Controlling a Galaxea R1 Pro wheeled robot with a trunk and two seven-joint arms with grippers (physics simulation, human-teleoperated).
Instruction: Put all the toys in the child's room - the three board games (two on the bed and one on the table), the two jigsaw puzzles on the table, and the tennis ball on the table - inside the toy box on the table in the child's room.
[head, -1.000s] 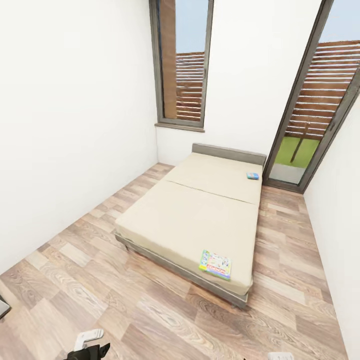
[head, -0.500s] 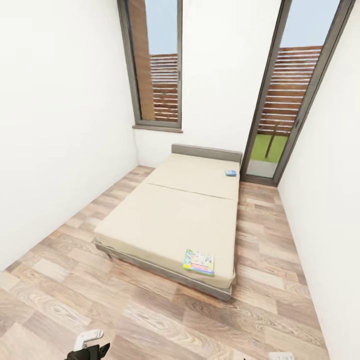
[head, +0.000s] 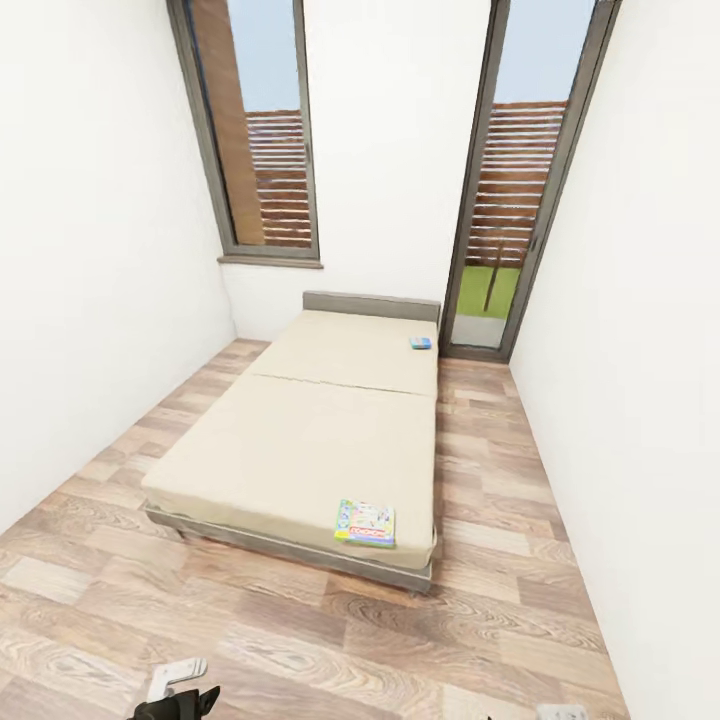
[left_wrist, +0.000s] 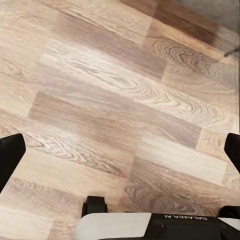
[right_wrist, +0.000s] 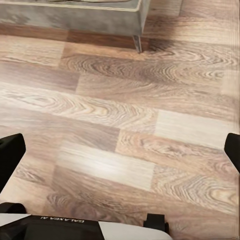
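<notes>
The bed (head: 300, 440) stands lengthwise ahead of me in the head view, with a beige two-section mattress and a low grey headboard at the far end. A green-edged board game (head: 366, 522) with a red banner lies flat near its near right corner. A small blue board game (head: 421, 343) lies by the headboard on the right side. My left gripper (left_wrist: 120, 155) hangs open over bare wood floor, far short of the bed. My right gripper (right_wrist: 120, 155) is open too, above the floor close to the bed's grey frame (right_wrist: 70, 17). The table, toy box, jigsaw puzzles and tennis ball are out of view.
White walls close in on the left and right. A tall window (head: 255, 140) and a glass door (head: 510, 190) fill the far wall. A strip of wood floor (head: 485, 450) runs along the bed's right side. My left arm's end (head: 175, 690) pokes in at the bottom.
The whole picture has shifted: the camera has turned, so the bed and windows sit further left and straighter ahead. The two games lie where they were on the mattress.
</notes>
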